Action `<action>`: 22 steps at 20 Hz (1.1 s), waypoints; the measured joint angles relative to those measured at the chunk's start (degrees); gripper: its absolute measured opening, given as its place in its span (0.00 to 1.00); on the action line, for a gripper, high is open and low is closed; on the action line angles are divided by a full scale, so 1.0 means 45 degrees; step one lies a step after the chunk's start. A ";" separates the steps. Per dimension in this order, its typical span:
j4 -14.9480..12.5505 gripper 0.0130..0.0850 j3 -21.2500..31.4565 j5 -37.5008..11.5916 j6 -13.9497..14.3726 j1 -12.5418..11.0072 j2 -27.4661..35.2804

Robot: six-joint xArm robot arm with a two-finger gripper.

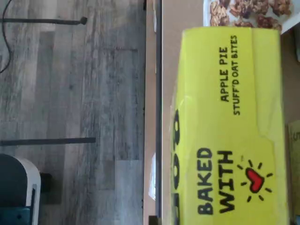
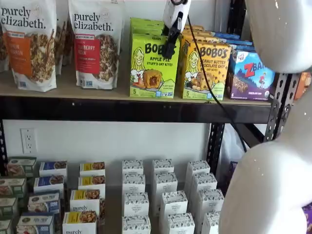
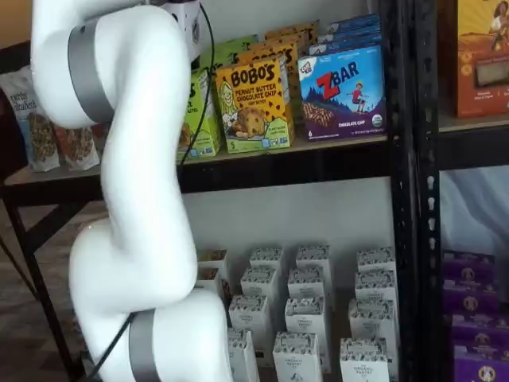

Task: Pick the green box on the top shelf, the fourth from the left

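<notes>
The green box stands on the top shelf, between a purely elizabeth bag and the orange-yellow Bobo's box. It reads "APPLE PIE STUFF'D OAT BITES". My gripper hangs from above, just in front of the green box's upper right corner. Its black fingers are wide open and hold nothing. In the wrist view the green box's top face fills much of the picture, close below, behind the shelf's front rail. In a shelf view my arm hides most of the green box.
More green boxes stand in a row behind the front one. A blue ZBar box stands at the right end. A black upright is at the right. The lower shelf holds several small white boxes. My white arm blocks one shelf view.
</notes>
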 joint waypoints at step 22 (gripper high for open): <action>0.0163 0.17 0.0493 -0.0658 -0.0002 0.0006 -0.0345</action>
